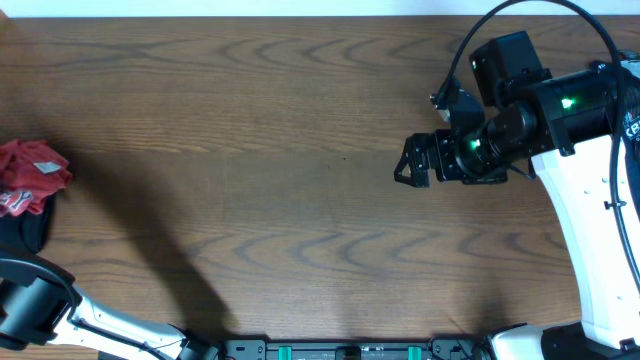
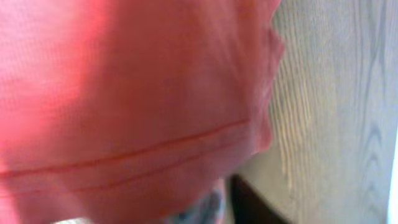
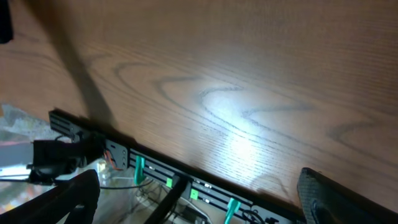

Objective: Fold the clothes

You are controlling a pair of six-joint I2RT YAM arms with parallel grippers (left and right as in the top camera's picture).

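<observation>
Here the coral-red T-shirt [image 1: 30, 175] hangs bunched; right gripper [image 1: 404, 160] spread, left gripper untellable

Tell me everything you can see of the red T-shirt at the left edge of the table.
The coral-red T-shirt hangs bunched from the left gripper above the left edge of the wooden table, unfolded, white patches showing among its folds. Its lower part hangs above a black garment. Up close the left wrist view shows knit fabric with a double-stitched hem.

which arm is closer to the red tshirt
Left: the crumpled coral-red T-shirt fills its wrist view. The right pincer hangs open far across the wooden table.
</observation>
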